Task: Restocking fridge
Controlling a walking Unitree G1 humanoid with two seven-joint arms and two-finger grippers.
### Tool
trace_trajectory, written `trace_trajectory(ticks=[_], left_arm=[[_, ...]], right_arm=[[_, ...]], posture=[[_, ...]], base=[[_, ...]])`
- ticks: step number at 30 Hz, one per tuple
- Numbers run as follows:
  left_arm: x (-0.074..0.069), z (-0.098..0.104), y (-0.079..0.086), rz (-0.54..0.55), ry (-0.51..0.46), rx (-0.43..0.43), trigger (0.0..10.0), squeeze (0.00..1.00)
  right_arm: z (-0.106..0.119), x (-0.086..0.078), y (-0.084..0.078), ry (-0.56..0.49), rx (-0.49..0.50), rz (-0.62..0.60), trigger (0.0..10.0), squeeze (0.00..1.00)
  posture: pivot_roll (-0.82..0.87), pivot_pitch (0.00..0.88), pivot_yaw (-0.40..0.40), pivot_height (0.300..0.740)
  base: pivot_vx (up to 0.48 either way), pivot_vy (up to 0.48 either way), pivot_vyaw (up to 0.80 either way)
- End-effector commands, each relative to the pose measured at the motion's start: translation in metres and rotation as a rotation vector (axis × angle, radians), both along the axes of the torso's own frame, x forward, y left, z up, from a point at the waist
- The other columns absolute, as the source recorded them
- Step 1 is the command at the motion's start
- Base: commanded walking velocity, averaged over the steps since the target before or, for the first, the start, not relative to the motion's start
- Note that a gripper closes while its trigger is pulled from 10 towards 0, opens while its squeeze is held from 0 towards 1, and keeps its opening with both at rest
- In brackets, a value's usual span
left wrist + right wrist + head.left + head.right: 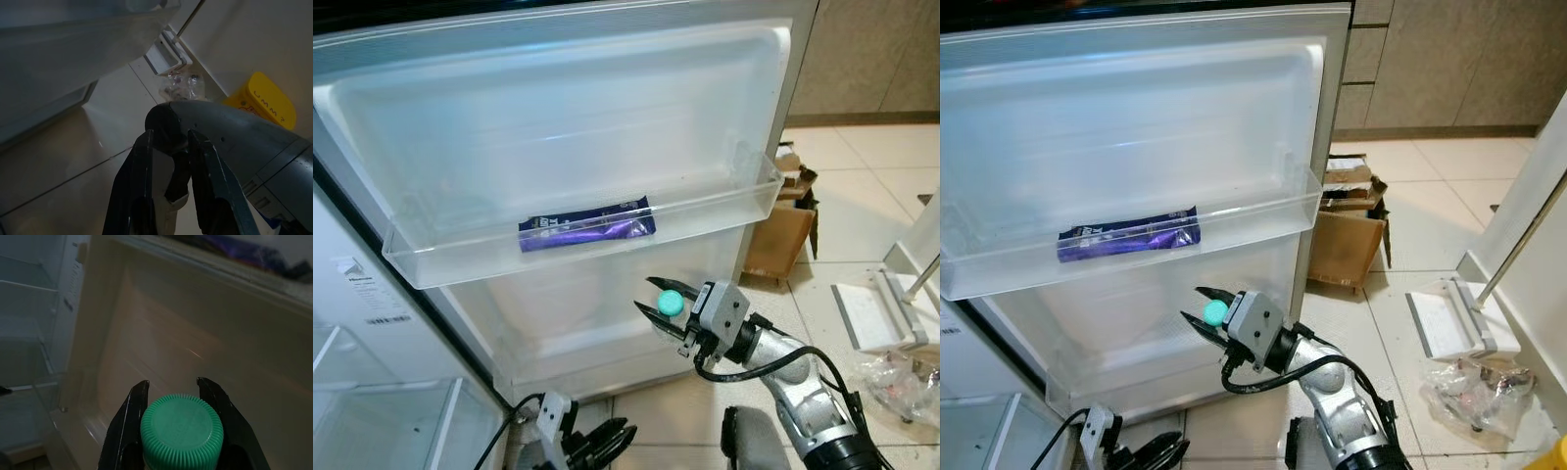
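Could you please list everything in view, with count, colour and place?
fridge door: one, white inside, open, ahead of the robot
upper bin: one, clear, on the door
packet: one, purple, lying in the upper bin
lower bin: one, clear, near the door's foot
fridge shelves: clear, inside the fridge at far left
box: one, brown cardboard, on the floor right of the door
plastic bag: one, clear, crumpled on the floor at right
yellow object: one, on the floor near the bag
bottle: one, green cap, in the right gripper
right gripper: shut on the bottle, before the lower door
left gripper: black, low, idle
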State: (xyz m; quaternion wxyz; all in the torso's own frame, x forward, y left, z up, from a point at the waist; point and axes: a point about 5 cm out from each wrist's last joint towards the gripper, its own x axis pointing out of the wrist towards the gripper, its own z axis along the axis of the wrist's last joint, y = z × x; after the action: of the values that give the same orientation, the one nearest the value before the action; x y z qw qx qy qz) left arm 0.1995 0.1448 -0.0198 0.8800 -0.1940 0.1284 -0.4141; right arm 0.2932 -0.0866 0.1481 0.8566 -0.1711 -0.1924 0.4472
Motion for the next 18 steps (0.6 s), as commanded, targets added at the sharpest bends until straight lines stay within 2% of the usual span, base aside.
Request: trace_trajectory(ticks=[1, 12, 16, 18], left_arm=[[-0.005, -0.001, 0.007, -0.007, 0.011, 0.013, 10.0, 0.00], [-0.001, 0.010, 0.009, -0.021, -0.039, 0.007, 10.0, 0.00], [0.002, 0.016, 0.003, -0.029, -0.062, -0.005, 10.0, 0.00], [0.003, 0.016, 0.002, -0.033, -0.064, -0.007, 10.0, 0.00]], right_arm=[[-0.010, 0.000, -0.004, 0.027, -0.019, -0.025, 10.0, 0.00], [-0.019, 0.014, -0.024, 0.046, -0.023, -0.167, 10.0, 0.00], [-0.014, 0.024, -0.043, 0.081, 0.079, -0.296, 10.0, 0.00], [-0.013, 0.025, -0.046, 0.087, 0.098, -0.316, 10.0, 0.00]], posture=[[0.00, 0.196, 0.034, 0.408], [0.01, 0.204, 0.038, 0.408], [0.00, 0.204, 0.036, 0.408], [0.00, 0.204, 0.035, 0.408]], base=[[0.000, 0.000, 0.00], [0.000, 0.000, 0.00], [0.000, 0.000, 0.00], [0.000, 0.000, 0.00]])
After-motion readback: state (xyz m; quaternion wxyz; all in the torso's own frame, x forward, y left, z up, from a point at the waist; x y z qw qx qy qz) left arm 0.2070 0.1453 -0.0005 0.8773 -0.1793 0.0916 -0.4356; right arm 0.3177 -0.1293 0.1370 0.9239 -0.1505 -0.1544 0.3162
